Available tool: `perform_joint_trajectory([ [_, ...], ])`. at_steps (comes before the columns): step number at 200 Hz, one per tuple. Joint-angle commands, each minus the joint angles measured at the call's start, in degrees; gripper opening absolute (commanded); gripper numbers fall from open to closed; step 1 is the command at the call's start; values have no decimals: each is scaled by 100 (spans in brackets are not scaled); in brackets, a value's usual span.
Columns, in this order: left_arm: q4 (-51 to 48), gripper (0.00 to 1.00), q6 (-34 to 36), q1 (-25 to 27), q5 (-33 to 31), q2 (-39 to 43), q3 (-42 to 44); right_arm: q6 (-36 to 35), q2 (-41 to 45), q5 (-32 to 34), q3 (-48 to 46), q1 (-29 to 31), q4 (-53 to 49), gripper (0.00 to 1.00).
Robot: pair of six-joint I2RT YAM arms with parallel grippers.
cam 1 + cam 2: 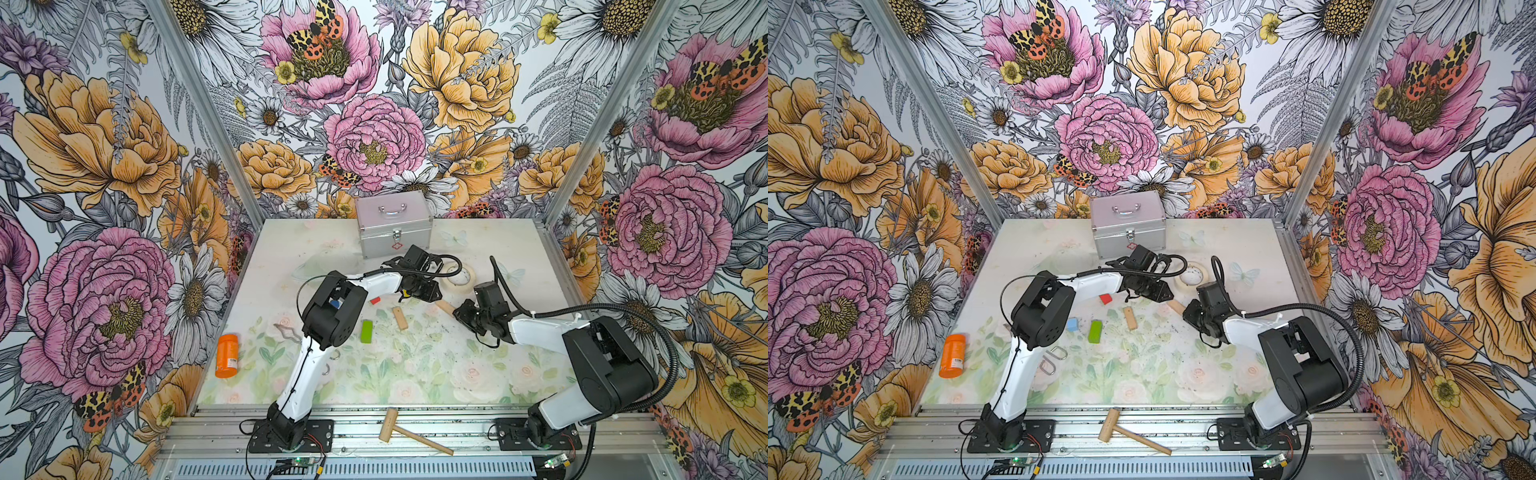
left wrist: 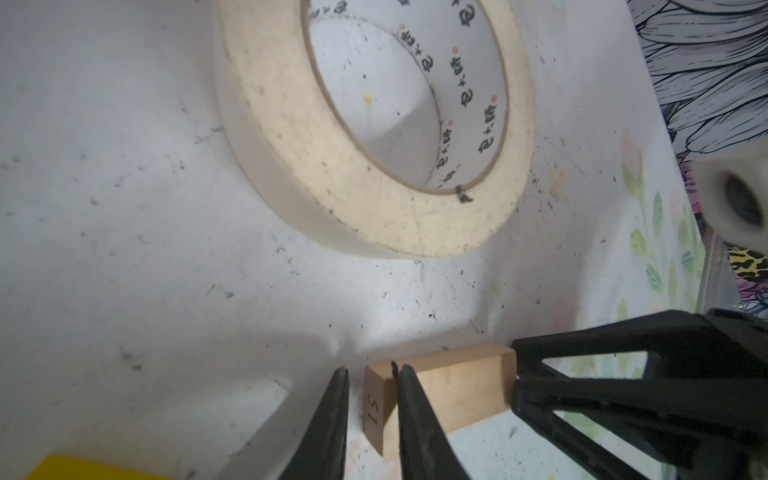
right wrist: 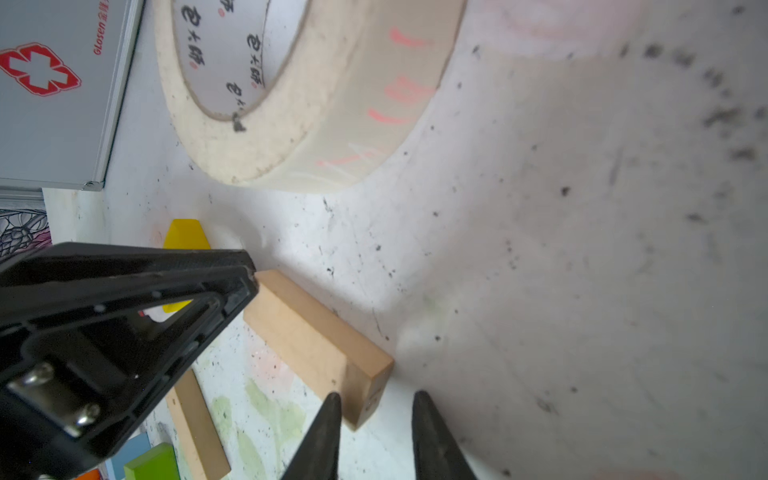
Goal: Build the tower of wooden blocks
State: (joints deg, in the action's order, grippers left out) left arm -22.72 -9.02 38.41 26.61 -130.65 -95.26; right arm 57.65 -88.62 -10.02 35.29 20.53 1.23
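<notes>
**Bench**: flat board with a pale floral print, scuffed and speckled. It looks like hard, level footing for a stack. No tower stands yet; the blocks lie loose and flat.

**Silver metal case**: boxy, with ribbed edges, well beyond both sets of fingers.

**Cream masking-tape roll**: a matte papery ring lying flat just past the fingertips, probably close enough to snag.

**Plain tan wooden bar**: lies flat on the bench between the two arms.
- The left fingers are narrowly parted and straddle its stamped end. One overlaps the wood and the other shows a sliver of bench beside it, so they are not yet pinching.
- The right fingers are likewise parted astride the opposite end, with a gap on one side.

**Handling (a judgement):**
- The bar looks light, rigid and square-sawn, with smooth sanded faces. It is not fragile, but may slip a little against the hard black fingers.
- The best hold is across the two long flat sides near mid-length. An end grip would likely let it pivot.
- Two arms closing on one bar risk a tug.

**Other blocks:**
- A second tan wooden bar and a green painted bar lie behind the fingers, toward the arm bases.
- A red painted bar lies beside the left wrist.
- A glossy yellow painted block sits just behind the left fingers.
- A light blue cube, the smallest in sight, lies well behind them.
</notes>
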Motion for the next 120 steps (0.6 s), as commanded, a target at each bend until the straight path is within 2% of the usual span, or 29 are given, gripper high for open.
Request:
perform_joint_trajectory([
  [1,-171,20,67,62,-95,-30,-90,17,-143,-68,171,-32,123,30],
  [52,-267,15,62,79,-134,-3,-33,-4,-208,-75,215,-36,61,25],
  [120,-346,14,52,118,-169,81,66,-8,-311,-147,258,-43,74,21],
])
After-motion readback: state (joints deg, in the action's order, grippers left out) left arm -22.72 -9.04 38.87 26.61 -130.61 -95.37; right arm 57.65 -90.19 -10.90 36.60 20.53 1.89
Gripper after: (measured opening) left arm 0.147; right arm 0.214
